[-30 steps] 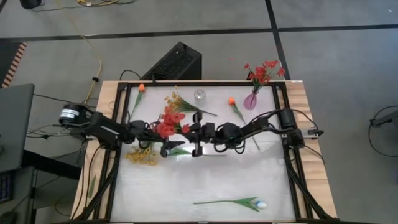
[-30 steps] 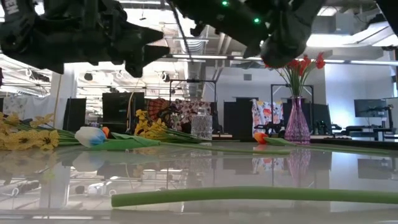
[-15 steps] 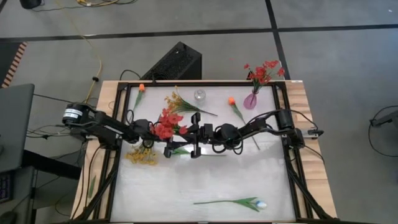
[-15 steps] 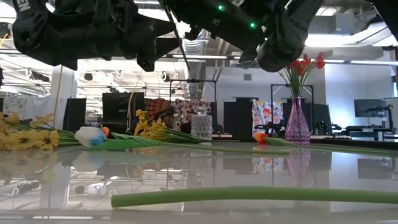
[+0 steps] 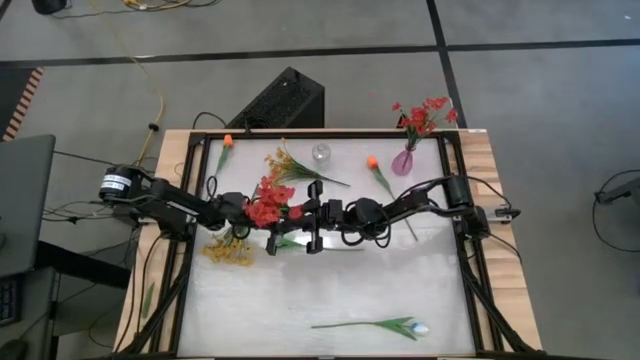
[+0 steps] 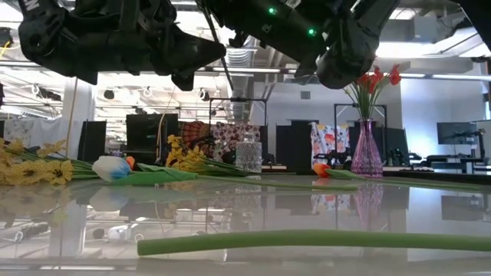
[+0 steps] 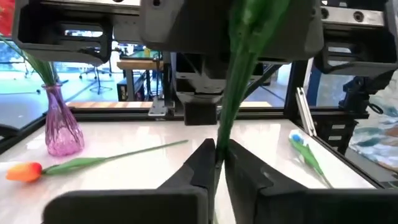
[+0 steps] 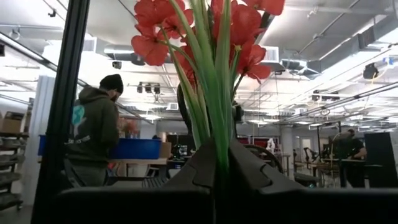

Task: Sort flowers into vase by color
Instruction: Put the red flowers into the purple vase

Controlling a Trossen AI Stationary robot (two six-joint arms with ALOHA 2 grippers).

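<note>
Red flowers are seen from above standing in the purple vase [image 5: 403, 161], while orange, yellow and white stems lie unsorted on the table [image 5: 330, 290]; mid-table, a red flower [image 5: 268, 201] is clamped by both the left gripper [image 5: 275, 241] and right gripper [image 5: 315, 238]; at the left wrist, the fingers, wide a second earlier, are pinched on its stem

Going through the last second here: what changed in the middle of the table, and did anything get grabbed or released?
The left gripper moved toward the right gripper and shut on the green stem of the red flower cluster, which the right gripper also holds up above the table. Nothing was released. The purple vase, yellow sprays, orange tulips and white tulip stayed put.
</note>
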